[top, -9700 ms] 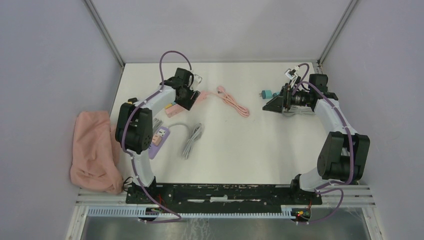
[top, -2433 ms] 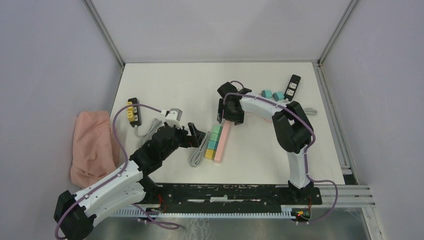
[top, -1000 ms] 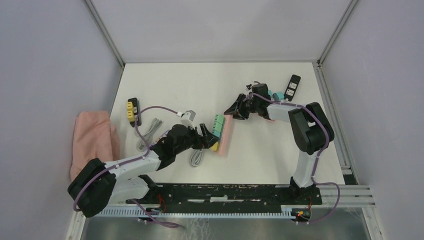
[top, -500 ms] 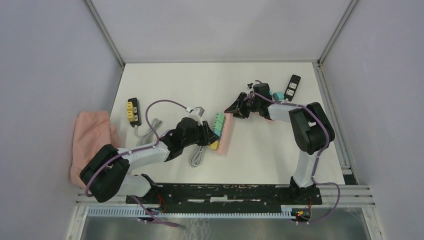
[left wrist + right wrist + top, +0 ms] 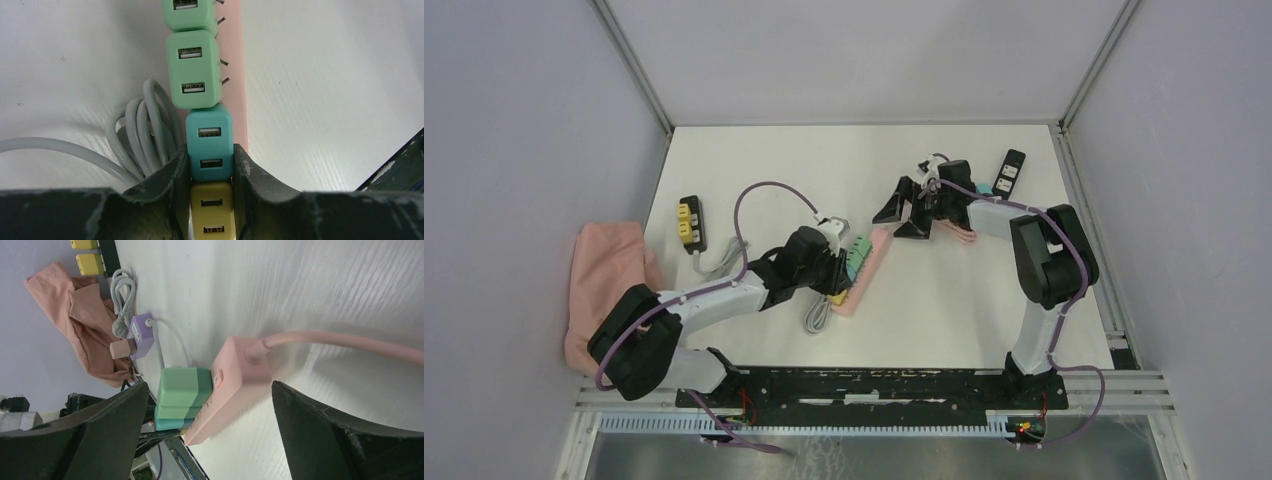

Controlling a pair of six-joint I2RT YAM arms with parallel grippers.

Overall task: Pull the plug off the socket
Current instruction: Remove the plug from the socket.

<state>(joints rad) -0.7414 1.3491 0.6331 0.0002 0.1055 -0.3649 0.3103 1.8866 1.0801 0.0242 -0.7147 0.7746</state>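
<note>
White table (image 5: 754, 160) lay under me, boxed in by plain grey walls (image 5: 524, 100), with a pink cloth (image 5: 609, 285) slumped over its left edge. Around the middle of the surface, somewhat toward the near edge, sat the pink power strip (image 5: 869, 258) with its row of plugs.

From above, my left gripper (image 5: 836, 268) hid part of the plug row. At that wrist the topmost green plug (image 5: 190, 10) was cut off by the frame.

My left arm stretched low from the near left corner, its fingers (image 5: 180, 165) clamped on the teal plug (image 5: 209, 142), with the yellow plug (image 5: 211, 215) deeper between them. My right arm doubled back from the right edge. My right gripper (image 5: 208, 385) was spread wide either side of the strip's far end, where the pink cord (image 5: 350, 345) left it.
</note>
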